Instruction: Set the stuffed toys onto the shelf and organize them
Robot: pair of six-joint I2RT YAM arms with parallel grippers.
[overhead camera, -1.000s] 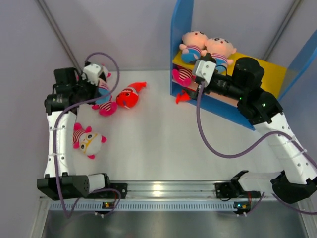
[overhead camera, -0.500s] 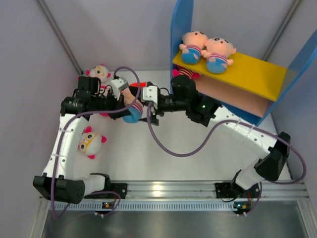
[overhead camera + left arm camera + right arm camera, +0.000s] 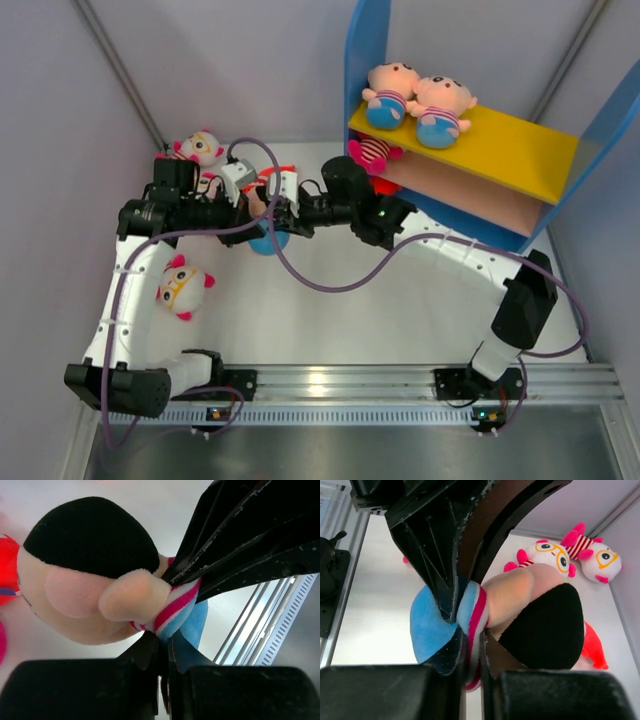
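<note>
A peach doll in blue pants (image 3: 265, 240) hangs between both grippers left of the table's middle. My left gripper (image 3: 250, 203) (image 3: 165, 641) is shut on the cloth at its waist. My right gripper (image 3: 277, 212) (image 3: 474, 642) is shut on its striped waist from the other side. Its black hair (image 3: 545, 625) (image 3: 90, 535) shows in both wrist views. Two more peach dolls (image 3: 390, 90) (image 3: 440, 105) lie on the yellow top board (image 3: 515, 150) of the shelf (image 3: 365, 50). A white-faced striped doll (image 3: 372, 152) lies on the middle board.
One white-faced doll (image 3: 182, 287) lies at the near left and another (image 3: 200, 148) at the back left; the right wrist view shows a pair (image 3: 547, 555) (image 3: 601, 560). A red fish (image 3: 592, 650) lies behind the held doll. The arms' cables loop over the table.
My right arm swung from the shelf across to the left and shut on the doll. My left gripper carried that doll toward the middle and keeps hold of it.
</note>
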